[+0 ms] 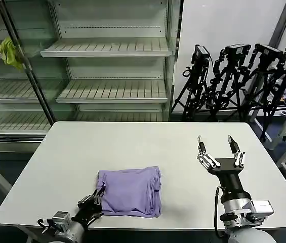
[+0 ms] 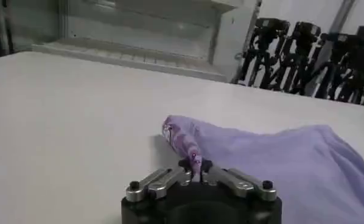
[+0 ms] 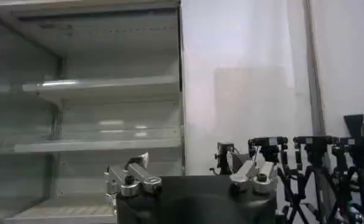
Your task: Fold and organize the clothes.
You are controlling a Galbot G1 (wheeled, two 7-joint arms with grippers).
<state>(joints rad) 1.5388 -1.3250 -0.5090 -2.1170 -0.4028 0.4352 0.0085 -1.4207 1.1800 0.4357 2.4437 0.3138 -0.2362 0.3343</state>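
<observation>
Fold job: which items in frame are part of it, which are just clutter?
In the job:
- lavender T-shirt, folded on the table
- left hand, shut on a pinched edge of the shirt
- right hand, open, raised above the table

Clutter:
- yellow-green cloth on the shelving
- camera tripods

bare table (image 1: 82, 147) around folded t-shirt (image 1: 131, 191)

Your left gripper (image 1: 98, 195) pinches the T-shirt's (image 1: 131, 191) left edge; your right gripper (image 1: 216, 146) hovers spread wide, well right of it.
</observation>
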